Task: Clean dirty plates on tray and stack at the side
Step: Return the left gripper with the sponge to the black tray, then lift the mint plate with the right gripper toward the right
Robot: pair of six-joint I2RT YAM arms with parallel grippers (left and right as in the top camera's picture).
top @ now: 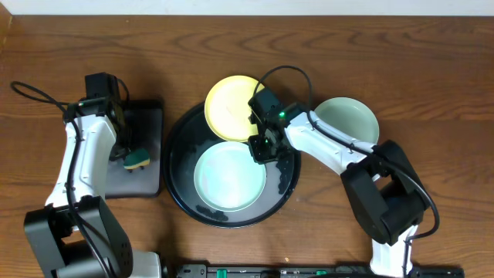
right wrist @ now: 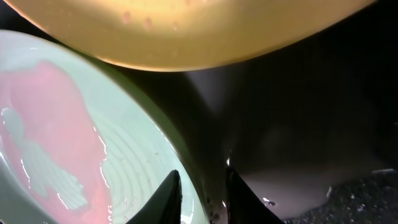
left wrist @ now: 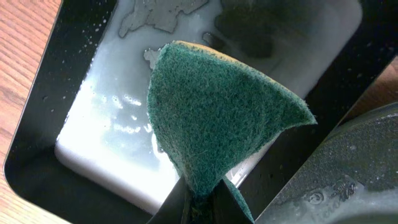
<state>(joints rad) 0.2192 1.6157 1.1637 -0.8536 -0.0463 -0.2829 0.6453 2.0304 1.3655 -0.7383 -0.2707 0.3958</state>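
The round black tray [top: 176, 154] sits mid-table. A pale mint plate [top: 228, 177] lies inside it, wet, with a pink smear in the right wrist view [right wrist: 62, 124]. The yellow plate [top: 230, 106] rests on the tray's far rim and shows in the right wrist view [right wrist: 186, 31]. A second mint plate [top: 349, 120] lies on the table to the right. My right gripper [top: 261, 150] [right wrist: 200, 196] straddles the tray plate's right rim, closing on it. My left gripper [top: 133, 154] [left wrist: 202, 202] is shut on a green sponge [top: 138, 160] [left wrist: 217, 112] over the small rectangular tray.
The small black rectangular tray [top: 147, 116] [left wrist: 25, 155] lies left of the round tray and holds white soapy liquid. Wet droplets dot the round tray's floor [right wrist: 298, 112]. Bare wooden table surrounds everything.
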